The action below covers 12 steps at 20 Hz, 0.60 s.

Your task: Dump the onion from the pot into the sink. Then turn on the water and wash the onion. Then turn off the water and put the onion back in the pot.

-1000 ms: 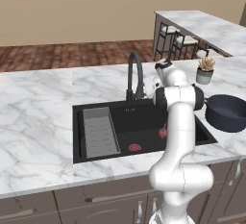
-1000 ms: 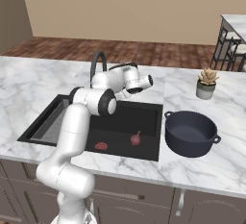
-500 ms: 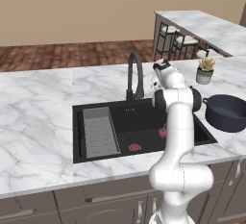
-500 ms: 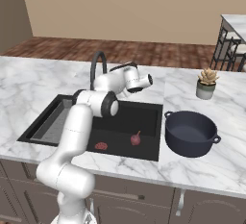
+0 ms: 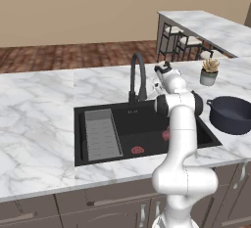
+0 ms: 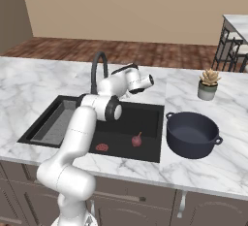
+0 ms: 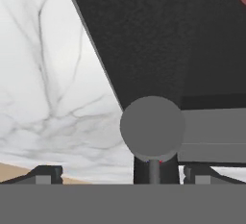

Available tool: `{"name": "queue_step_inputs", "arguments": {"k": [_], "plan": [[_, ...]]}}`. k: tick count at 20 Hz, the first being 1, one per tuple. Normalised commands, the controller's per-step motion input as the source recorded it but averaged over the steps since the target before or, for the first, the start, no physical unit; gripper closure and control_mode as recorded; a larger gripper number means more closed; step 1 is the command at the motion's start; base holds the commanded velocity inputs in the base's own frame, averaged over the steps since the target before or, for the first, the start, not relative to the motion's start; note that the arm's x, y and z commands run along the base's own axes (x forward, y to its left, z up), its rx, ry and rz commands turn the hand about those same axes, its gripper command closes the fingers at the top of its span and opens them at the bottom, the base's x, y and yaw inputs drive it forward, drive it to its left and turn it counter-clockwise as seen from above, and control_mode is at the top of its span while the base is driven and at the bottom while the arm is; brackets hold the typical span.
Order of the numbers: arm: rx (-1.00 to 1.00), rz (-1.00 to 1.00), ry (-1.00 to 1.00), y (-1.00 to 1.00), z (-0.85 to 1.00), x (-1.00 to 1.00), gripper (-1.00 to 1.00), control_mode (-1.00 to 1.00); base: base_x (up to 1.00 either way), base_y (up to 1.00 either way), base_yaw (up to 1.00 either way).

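Lying onion (image 6: 137, 140) well below gripper (image 6: 151, 80)

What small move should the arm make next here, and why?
Probably nudge the faucet handle to start the water. The onion already lies on the floor of the sink, the pot stands empty on the counter beside it, and no stream falls from the spout. The gripper is open beside the faucet; in the hand view the faucet's handle sits between the fingertips.

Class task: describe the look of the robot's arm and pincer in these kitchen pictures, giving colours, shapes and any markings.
The arm is glossy white, made of rounded tubular segments with dark grey joint bands. The pincer is a small white block ending in two little dark tips. No cables or markings can be seen.
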Motion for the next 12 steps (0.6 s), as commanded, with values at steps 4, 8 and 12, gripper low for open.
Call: {"name": "queue_step_inputs", "arguments": {"k": [4, 8, 12], "plan": [[0.00, 0.00, 0.09, 0.01, -0.02, 0.03, -1.00, -1.00, 0.00, 0.00, 0.00], [0.00, 0.00, 0.04, 0.06, 0.00, 0.00, -1.00, -1.00, 0.00, 0.00, 0.00], [0.00, 0.00, 0.02, 0.12, 0.00, 0.00, -1.00, -1.00, 0.00, 0.00, 0.00]]}}
